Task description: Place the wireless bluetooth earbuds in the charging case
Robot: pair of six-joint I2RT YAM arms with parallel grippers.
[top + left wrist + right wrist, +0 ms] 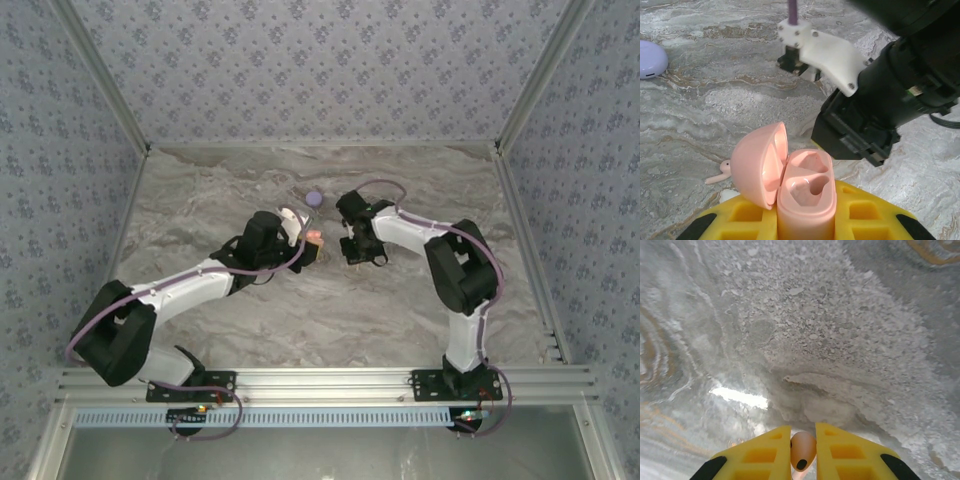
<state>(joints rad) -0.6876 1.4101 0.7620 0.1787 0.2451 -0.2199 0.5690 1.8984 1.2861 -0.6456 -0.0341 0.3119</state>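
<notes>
Between the yellow fingers [740,217] of the left gripper [807,216] stands the pink charging case [807,197], clamped by its lower body with the fingers pressed against both its sides. The case is upright and open: its domed lid [760,165] is swung back on the hinge to the gripper's left, and two moulded wells [810,175] face up. Just left of that lid, ahead of the left fingertip, a second earbud [722,172], also pink, lies flat on the grey marble-patterned table top [715,110]; whether it touches the lid cannot be told. Farther ahead and to the left of this gripper sits a closed lilac rounded case [649,59], well apart from the pink one.

Ahead and to the right of the charging case, close above it, hangs the black and white wrist of the right arm [875,105].

At the right gripper [803,434], the two yellow fingers are drawn nearly together and pinch a pink earbud [802,449] in the narrow gap between them; its rounded end points forward and a small dark spot shows on its near side. Beyond these fingertips lies bare marble surface with a bright glare patch off to the gripper's left.

From above, the two grippers face each other near the middle of the table, the left one to the left of the right one.
</notes>
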